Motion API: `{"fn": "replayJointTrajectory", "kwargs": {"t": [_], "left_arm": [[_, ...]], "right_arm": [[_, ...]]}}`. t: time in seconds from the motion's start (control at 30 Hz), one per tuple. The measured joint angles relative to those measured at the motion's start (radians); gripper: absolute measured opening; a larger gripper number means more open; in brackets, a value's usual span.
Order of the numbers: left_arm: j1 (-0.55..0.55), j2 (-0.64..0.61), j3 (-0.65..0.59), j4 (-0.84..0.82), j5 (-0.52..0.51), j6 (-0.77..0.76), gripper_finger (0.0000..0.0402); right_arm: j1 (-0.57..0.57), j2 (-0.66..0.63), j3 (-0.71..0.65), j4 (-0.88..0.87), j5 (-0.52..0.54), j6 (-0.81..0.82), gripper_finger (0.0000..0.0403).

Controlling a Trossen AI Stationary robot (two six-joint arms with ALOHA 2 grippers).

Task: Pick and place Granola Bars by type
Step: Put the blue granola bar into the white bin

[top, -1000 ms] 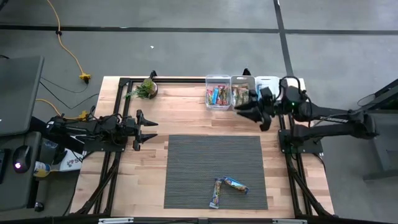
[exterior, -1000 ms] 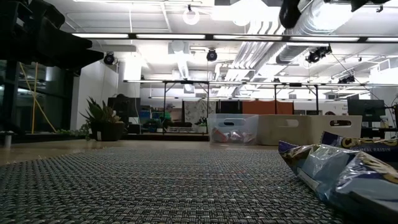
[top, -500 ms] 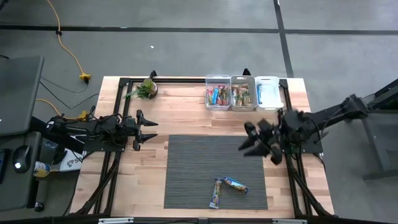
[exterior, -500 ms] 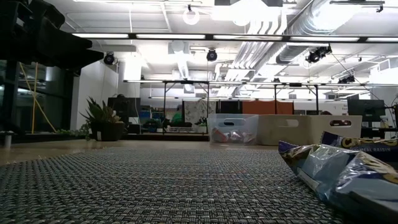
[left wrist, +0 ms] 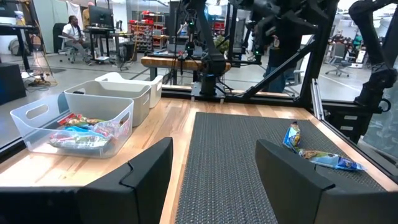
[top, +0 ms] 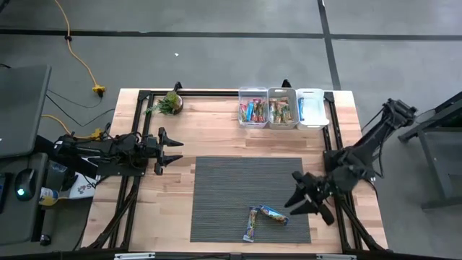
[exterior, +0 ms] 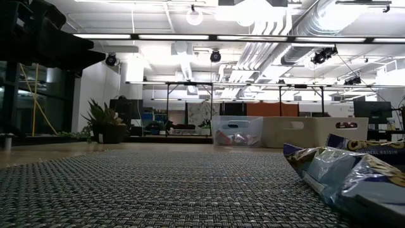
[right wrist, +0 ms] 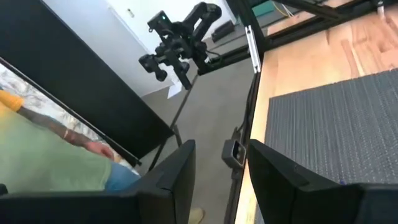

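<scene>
Two Granola Bars lie on the grey mat [top: 231,188] near its front right: a blue one [top: 274,215] and a second [top: 250,224] touching its left end. They also show in the left wrist view [left wrist: 326,160] and in the low view [exterior: 354,177]. More bars fill two of the bins [top: 253,108] at the far edge. My right gripper [top: 294,193] hovers open just right of the two bars, holding nothing [right wrist: 221,186]. My left gripper [top: 177,150] waits open at the table's left, pointing level across the mat [left wrist: 214,180].
Three bins stand in a row at the far edge: bars in the left [top: 253,108] and middle [top: 282,110], a blue bar in the right [top: 312,107]. A small potted plant [top: 170,102] sits at the far left. Bare wood surrounds the mat.
My right gripper has swung from above the bins at the far edge toward the near edge, along the mat's right side, sinking a little and turning its fingers toward the two bars on the mat. Its finger gap looks unchanged. The bars have not moved.
</scene>
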State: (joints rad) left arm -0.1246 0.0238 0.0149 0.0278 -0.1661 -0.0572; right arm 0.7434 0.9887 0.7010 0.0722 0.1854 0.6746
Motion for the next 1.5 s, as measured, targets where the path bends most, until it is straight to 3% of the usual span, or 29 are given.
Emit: {"fn": "replayJointTrajectory", "kwargs": {"t": [0.2, 0.4, 0.6, 0.8, 0.97, 1.13, 1.5], "left_arm": [[0.0, 0.0, 0.0, 0.0, 0.0, 0.0, 0.0227], [0.0, 0.0, 0.0, 0.0, 0.0, 0.0, 0.0227], [0.0, 0.0, 0.0, 0.0, 0.0, 0.0, 0.0227], [0.0, 0.0, 0.0, 0.0, 0.0, 0.0, 0.0227], [0.0, 0.0, 0.0, 0.0, 0.0, 0.0, 0.0227], [0.0, 0.0, 0.0, 0.0, 0.0, 0.0, 0.0227], [0.0, 0.0, 0.0, 0.0, 0.0, 0.0, 0.0227]], "right_arm": [[0.093, 0.122, 0.148, -0.065, 0.148, -0.015, 0.013], [0.107, 0.305, 0.417, -0.362, 0.229, 0.021, 0.013], [0.088, 0.506, 0.694, -0.718, 0.215, 0.176, 0.013], [0.044, 0.687, 0.883, -1.008, 0.111, 0.317, 0.0131], [0.011, 0.787, 0.912, -1.102, -0.011, 0.377, 0.0146], [-0.019, 0.83, 0.854, -1.11, -0.119, 0.421, 0.0183], [-0.077, 0.831, 0.722, -1.039, -0.134, 0.427, 0.0244]]}}
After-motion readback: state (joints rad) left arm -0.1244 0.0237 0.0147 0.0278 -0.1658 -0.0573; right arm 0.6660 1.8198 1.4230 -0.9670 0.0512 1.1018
